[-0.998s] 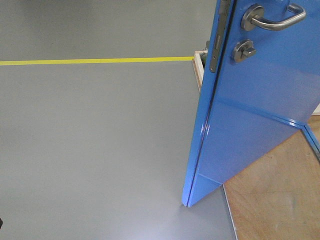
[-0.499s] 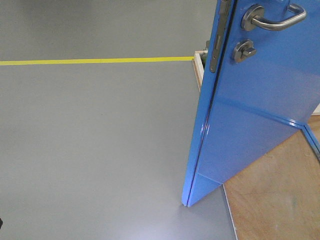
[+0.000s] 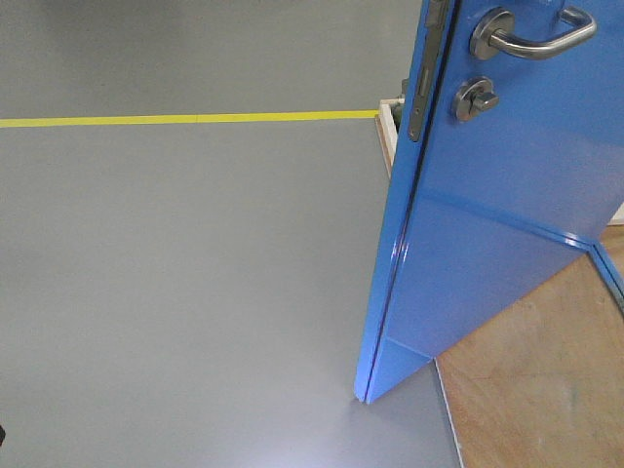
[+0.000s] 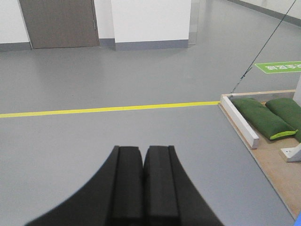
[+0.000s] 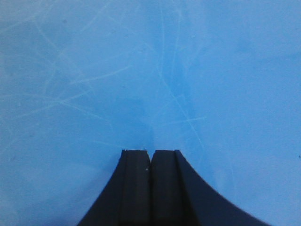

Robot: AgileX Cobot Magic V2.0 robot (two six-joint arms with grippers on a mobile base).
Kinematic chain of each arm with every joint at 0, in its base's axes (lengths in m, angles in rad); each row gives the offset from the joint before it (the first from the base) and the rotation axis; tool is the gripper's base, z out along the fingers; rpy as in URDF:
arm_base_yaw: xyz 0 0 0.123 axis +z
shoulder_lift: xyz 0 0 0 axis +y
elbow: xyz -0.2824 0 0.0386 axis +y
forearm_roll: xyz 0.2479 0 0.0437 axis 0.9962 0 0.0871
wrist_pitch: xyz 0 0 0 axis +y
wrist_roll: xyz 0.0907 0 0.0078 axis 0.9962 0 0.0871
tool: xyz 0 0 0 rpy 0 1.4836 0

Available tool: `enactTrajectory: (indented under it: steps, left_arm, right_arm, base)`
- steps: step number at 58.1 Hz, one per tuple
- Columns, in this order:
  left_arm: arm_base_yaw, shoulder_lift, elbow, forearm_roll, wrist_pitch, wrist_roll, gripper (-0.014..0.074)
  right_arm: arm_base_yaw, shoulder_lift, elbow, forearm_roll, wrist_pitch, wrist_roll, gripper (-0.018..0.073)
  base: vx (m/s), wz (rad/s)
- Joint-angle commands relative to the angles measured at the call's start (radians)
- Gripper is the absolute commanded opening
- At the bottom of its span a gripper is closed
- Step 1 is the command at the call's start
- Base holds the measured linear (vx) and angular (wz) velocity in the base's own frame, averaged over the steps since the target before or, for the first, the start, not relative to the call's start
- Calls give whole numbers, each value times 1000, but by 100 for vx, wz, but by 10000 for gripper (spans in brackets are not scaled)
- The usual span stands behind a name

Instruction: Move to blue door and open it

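Front view, blue door [image 3: 487,214]: a tall glossy blue panel filling the right side of the picture, standing ajar, its narrow edge turned toward the camera and its bottom corner low on the grey floor [image 3: 175,273]
Front view, lever handle [image 3: 531,37]: silver metal, at the top of the door face, lying roughly level
Front view, thumb-turn lock [image 3: 474,99]: a round silver knob just below the handle
Front view, latch plate [image 3: 421,88]: a metal strip set in the door's narrow edge, beside the lock
Front view, yellow line [image 3: 185,119]: a thin stripe crossing the floor from the left edge up to the door
Front view, wooden board [image 3: 546,370]: pale brown sheet on the floor at the lower right, beneath the door
Front view, arms: neither is seen here
Left wrist view, left gripper [image 4: 143,155]: two black fingers pressed flat together with nothing between them, pointing over open grey floor
Left wrist view, green bags [image 4: 256,117]: two long dark green sacks lying side by side on a board at the right, behind a white beam [image 4: 240,121]
Left wrist view, far end: white walls and a dark brown doorway [image 4: 59,23] at the upper left
Left wrist view, green floor sign [image 4: 280,67]: flat on the floor at the far right
Right wrist view, right gripper [image 5: 150,153]: black fingers closed against each other, holding nothing
Right wrist view, door: its blue surface, marked with fine pale scratches, fills the whole picture very close ahead of the fingertips; whether they touch it cannot be told
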Motion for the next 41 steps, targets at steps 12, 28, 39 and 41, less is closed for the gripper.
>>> enactTrajectory:
  steps: [12, 28, 39, 41]
  left_arm:
    - [-6, -11, -26, -6, -77, -1, 73]
    - [-6, -11, -26, -6, -77, -1, 73]
    - [-6, -11, -26, -6, -77, -1, 73]
    - [-6, -11, -26, -6, -77, -1, 73]
  right_arm:
    - [-2, -37, -31, 2, -81, -7, 12]
    - [-2, -37, -31, 2, -81, -7, 12]
    - [-2, -37, -31, 2, -81, -7, 12]
    - [-2, -37, -31, 2, -81, -7, 12]
  base:
    - [3, 3]
    - [8, 5]
    - [13, 8]
    - [15, 9]
